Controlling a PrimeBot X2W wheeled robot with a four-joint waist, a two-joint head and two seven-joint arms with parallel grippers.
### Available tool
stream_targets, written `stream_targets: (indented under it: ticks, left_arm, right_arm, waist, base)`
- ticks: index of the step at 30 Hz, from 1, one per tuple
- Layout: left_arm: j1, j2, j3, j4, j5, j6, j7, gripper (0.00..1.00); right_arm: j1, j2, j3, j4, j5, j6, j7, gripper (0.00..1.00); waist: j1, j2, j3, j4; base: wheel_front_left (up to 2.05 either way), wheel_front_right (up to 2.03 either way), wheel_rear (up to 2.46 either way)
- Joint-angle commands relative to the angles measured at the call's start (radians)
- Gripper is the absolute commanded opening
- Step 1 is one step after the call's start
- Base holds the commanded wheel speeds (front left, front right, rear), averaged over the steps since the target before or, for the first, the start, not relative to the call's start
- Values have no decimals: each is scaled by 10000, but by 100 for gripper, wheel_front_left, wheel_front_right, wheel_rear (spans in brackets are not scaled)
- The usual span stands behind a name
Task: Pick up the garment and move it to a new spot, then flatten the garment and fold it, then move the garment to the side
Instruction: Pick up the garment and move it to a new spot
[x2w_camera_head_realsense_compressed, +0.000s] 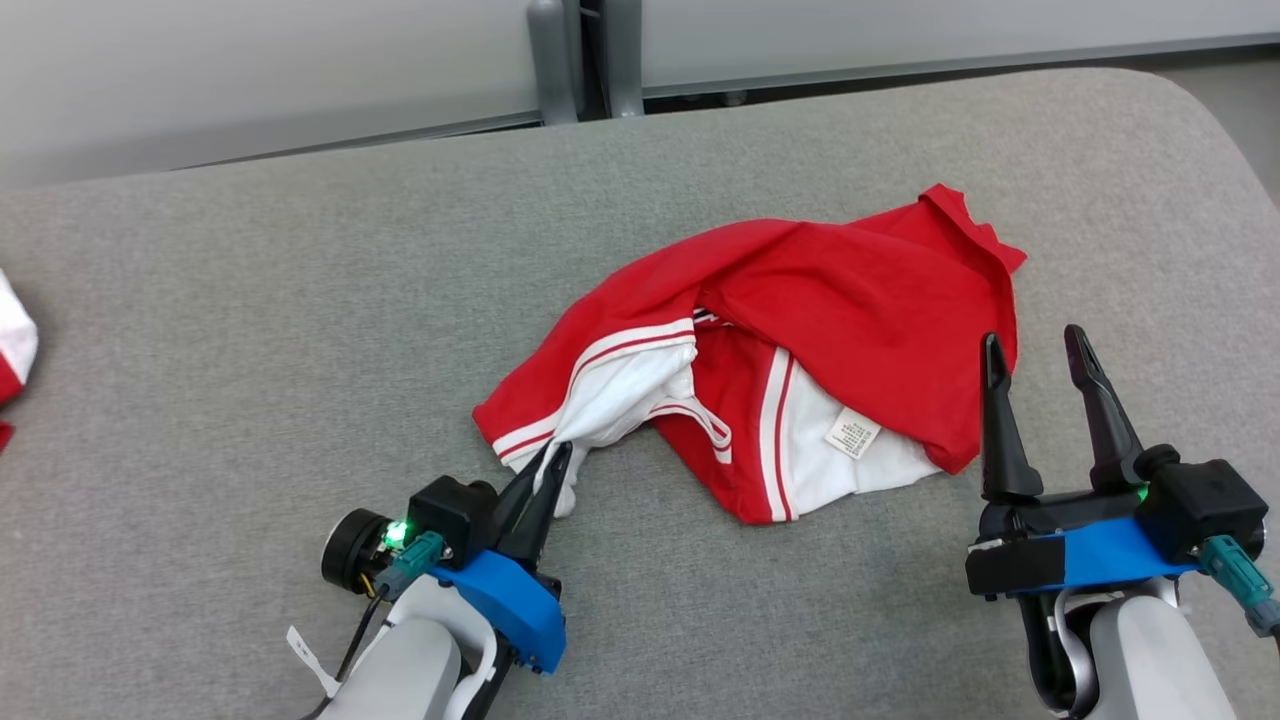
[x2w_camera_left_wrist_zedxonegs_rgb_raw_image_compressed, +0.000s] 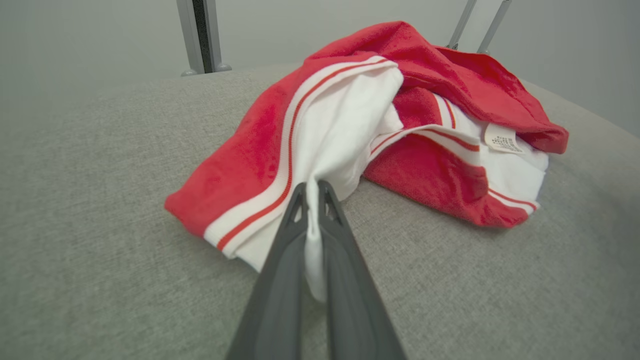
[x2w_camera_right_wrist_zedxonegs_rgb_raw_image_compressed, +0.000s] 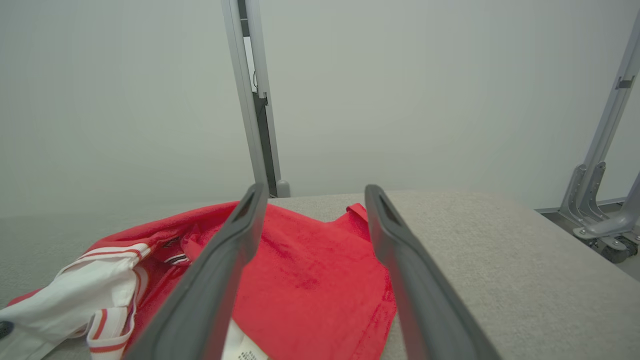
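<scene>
- Two end effectors frame the work. The left end effector (x2w_camera_head_realsense_compressed: 553, 462) is clamped shut on a pinch of the garment's (x2w_camera_head_realsense_compressed: 850, 300) white fabric, which bunches between its fingers and trails back behind the tips in the left wrist view (x2w_camera_left_wrist_zedxonegs_rgb_raw_image_compressed: 310, 187).
- That pinch looks like the handhold for lifting or dragging the cloth to a new spot. A thin hem fold is something narrow fingers can trap.
- The right end effector (x2w_camera_head_realsense_compressed: 1033, 338) has its fingers spread wide and holds nothing. I judge it is poised for a second hold on the cloth's other side.
- The garment, red with white stripes, lies crumpled on the grey counter (x2w_camera_head_realsense_compressed: 250, 300). It begins at the left end effector's tips and spreads ahead of them, across toward the right end effector.
- The right end effector's inner finger overlaps the red edge in the head view. Whether it touches the cloth cannot be told.
- A care label (x2w_camera_head_realsense_compressed: 852, 434) lies face up just inward of the right end effector, so part of the cloth is turned inside out.
- Farther ahead of both end effectors the red cloth ends. Bare counter follows, then a metal post (x2w_camera_head_realsense_compressed: 555, 60).
</scene>
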Motion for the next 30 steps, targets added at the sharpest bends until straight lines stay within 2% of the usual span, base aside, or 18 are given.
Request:
stream_targets:
  ticks: [1,8,14,16,18,24,30]
  left_arm:
    - [52,-27,124,-98,-66,89,-66,100]
    - [322,16,904,-1427,157,450,-81,100]
    - [1001,203,2152,-2765,478,926,-78,100]
    - [1131,228,2391,-2973,525,976,-79,100]
    - [1551,300,3021,-3561,726,1064,-79,100]
    - [2483,306,3980,-4194,1099,957,-80,100]
    - [3357,136,4524,-4081,1274,731,-80,100]
  right_arm:
    - [102,3,-4,17,-90,-3,-7,100]
    - [307,3,37,85,-167,-3,-7,100]
    - [524,5,71,75,-212,-3,-8,100]
    - [562,3,76,64,-205,-3,-6,100]
    - [715,3,64,34,-211,-3,-6,100]
    - [1014,3,-21,-58,-222,-3,-6,100]
    - [1394,3,-61,56,-205,-3,-6,100]
  waist:
    - [1,0,-129,125]
    - [1,0,-569,433]
    - [1,0,-979,640]
    - [1,0,-1047,670]
    - [1,0,-1221,737]
    - [1,0,-1509,865]
    - [1,0,-1852,946]
  base:
    - [0,0,0]
    - [0,0,0]
    - [0,0,0]
    - [0,0,0]
    - [0,0,0]
    - [0,0,0]
    - [0,0,0]
